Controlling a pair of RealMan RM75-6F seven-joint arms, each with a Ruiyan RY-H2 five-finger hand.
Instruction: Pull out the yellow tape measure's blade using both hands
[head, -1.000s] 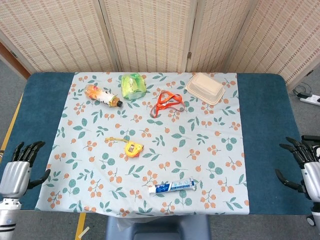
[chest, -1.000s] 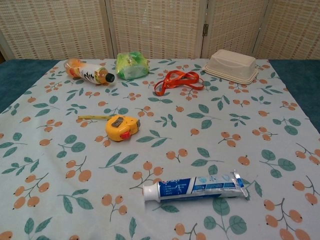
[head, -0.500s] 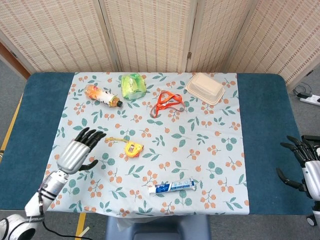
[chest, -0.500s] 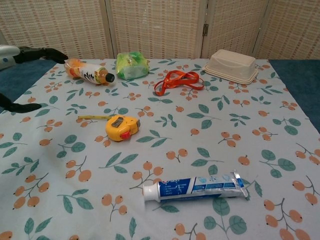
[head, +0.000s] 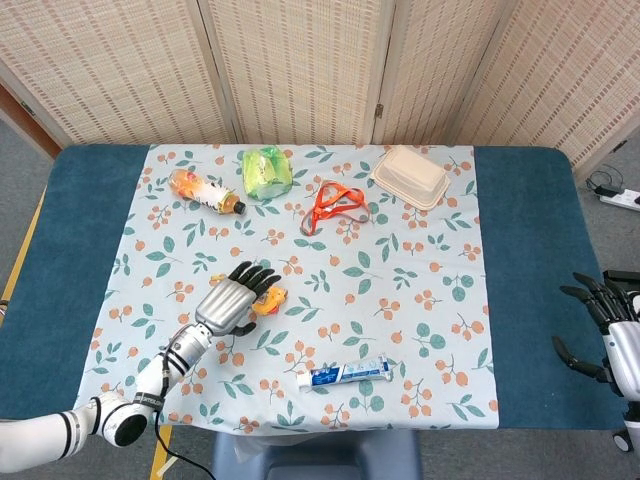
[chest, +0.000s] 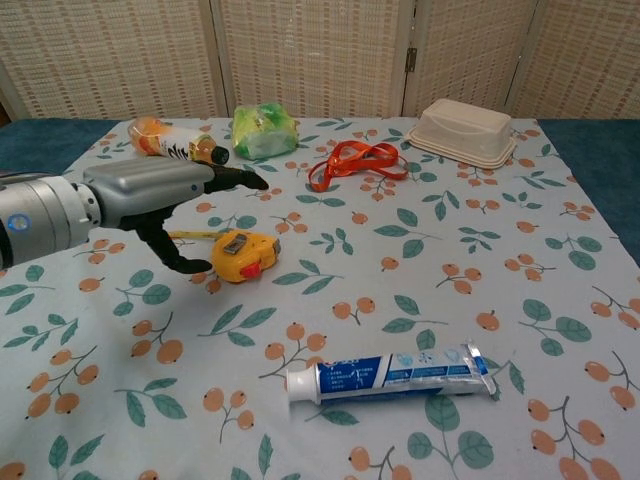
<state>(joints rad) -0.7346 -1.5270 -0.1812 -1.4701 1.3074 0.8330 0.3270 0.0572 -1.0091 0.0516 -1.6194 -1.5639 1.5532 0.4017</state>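
Observation:
The yellow tape measure (chest: 244, 254) lies on the flowered cloth left of centre, with a short length of blade (chest: 183, 235) sticking out to its left. In the head view most of its yellow body (head: 272, 296) shows beside my left hand (head: 232, 300). My left hand (chest: 175, 198) hovers over and just left of the tape measure, fingers spread, holding nothing. Far off at the table's right edge, my right hand (head: 608, 330) stays open with fingers apart; the chest view does not show it.
An orange drink bottle (head: 206, 192), a green packet (head: 265, 171), an orange lanyard (head: 336, 205) and a beige lidded box (head: 411, 176) sit along the far side. A toothpaste tube (head: 346, 373) lies near the front edge.
My left hand has swung in from the table's left edge to right over the tape measure. The right hand has barely moved.

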